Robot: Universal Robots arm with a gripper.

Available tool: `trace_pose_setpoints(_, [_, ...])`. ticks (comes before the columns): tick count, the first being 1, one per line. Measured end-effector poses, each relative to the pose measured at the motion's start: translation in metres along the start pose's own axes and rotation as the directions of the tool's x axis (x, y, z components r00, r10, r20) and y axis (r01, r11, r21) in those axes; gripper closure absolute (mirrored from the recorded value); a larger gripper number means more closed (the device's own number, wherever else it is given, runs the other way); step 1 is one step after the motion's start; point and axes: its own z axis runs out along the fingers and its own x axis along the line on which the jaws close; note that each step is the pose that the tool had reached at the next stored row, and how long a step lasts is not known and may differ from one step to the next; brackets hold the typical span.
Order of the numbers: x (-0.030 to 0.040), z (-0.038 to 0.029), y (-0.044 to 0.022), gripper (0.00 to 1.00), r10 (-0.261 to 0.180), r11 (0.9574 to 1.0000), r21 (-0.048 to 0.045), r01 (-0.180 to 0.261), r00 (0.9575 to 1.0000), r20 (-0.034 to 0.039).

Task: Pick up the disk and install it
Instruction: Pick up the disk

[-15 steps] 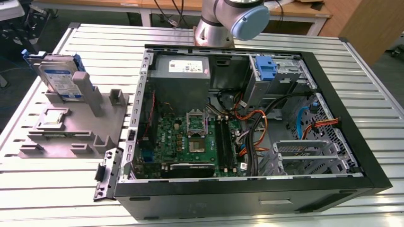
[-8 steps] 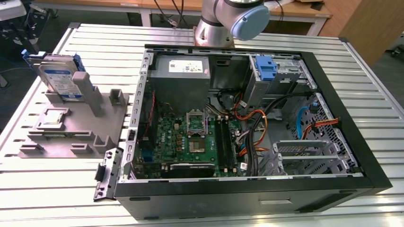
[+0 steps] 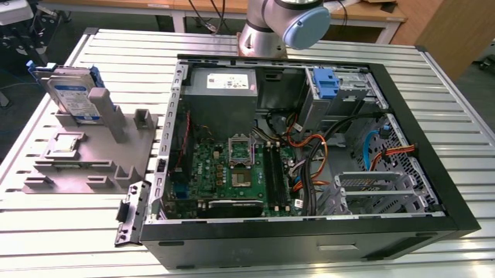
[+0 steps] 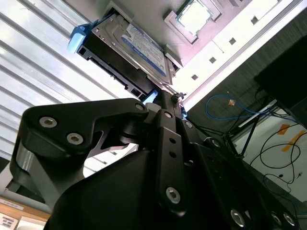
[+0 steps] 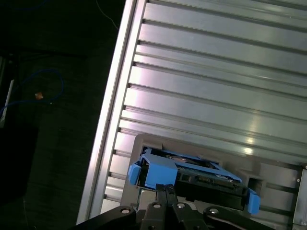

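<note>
1. The disk (image 3: 71, 92) sits at ten o'clock in the exterior view. It stands on edge with its blue rails uppermost. I judge it is propped this way so that a narrow edge faces upward for gripping. Nothing touches it but its holder.
2. The grey fixture (image 3: 97, 147) at nine o'clock holds the disk in a slot. A small square chip (image 3: 65, 143) lies flat in a recess at the disk's six o'clock.
3. In the first wrist view the gripper (image 5: 166, 188) looks down on the disk's blue-railed edge. Its fingers are drawn together with nothing between them.
4. The arm's base (image 3: 279, 26) is mounted at twelve o'clock, just behind the case.
5. The computer case (image 3: 433, 145) lies on its side with the open face up, probably so its bays can be reached from above. The disk is not yet inside.
6. A blue latch (image 3: 326, 84) stands at the case's one o'clock, and a metal cage (image 3: 371, 188) sits at its four o'clock.
</note>
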Motion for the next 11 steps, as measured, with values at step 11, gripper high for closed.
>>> trace_pose_setpoints(11, [0.0000, 0.0001, 0.0000, 0.90, -0.064, 0.9979, 0.0016, 0.064, 0.9979, -0.0031])
